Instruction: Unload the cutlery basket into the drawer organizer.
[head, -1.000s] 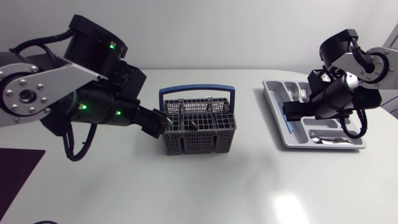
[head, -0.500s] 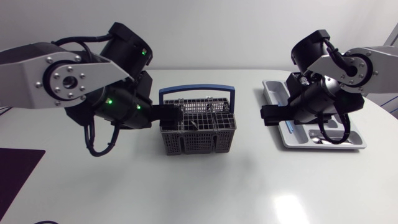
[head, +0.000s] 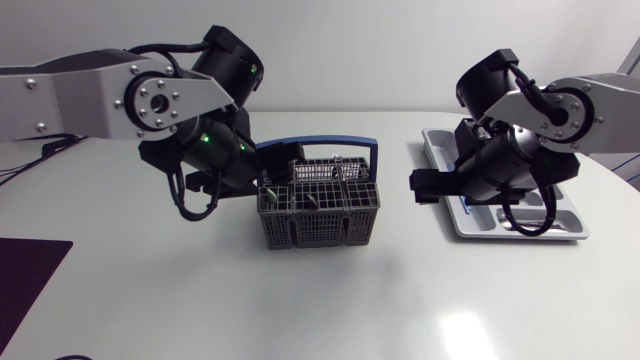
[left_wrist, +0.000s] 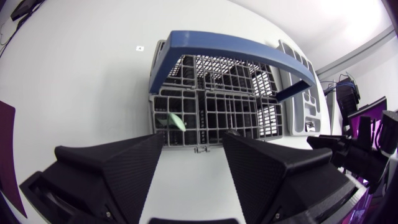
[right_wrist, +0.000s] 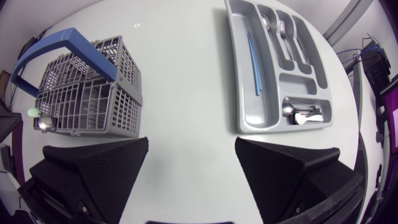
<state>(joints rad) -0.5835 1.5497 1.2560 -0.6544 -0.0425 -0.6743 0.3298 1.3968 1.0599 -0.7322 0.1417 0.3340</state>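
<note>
The grey wire cutlery basket (head: 320, 208) with a blue handle (head: 318, 147) stands mid-table. A green-handled utensil (left_wrist: 173, 120) sticks up in its left end compartment, and a spoon (right_wrist: 45, 123) shows beside it. My left gripper (head: 257, 186) hangs just above that left end, open, with nothing between its fingers (left_wrist: 124, 158). The grey drawer organizer (head: 450, 205) lies to the right and holds forks and spoons (right_wrist: 283, 34), a blue-handled piece (right_wrist: 253, 62) and more spoons (right_wrist: 303, 115). My right gripper (head: 425, 187) is open and empty between basket and organizer.
A dark mat (head: 25, 270) lies at the table's front left corner. The bare white tabletop (head: 330, 300) stretches in front of the basket and organizer. The right arm's links (head: 530, 150) hang over the organizer.
My left arm has swung right over the basket's left end, its fingers narrowing a little. My right gripper has come off the organizer leftward toward the basket.
</note>
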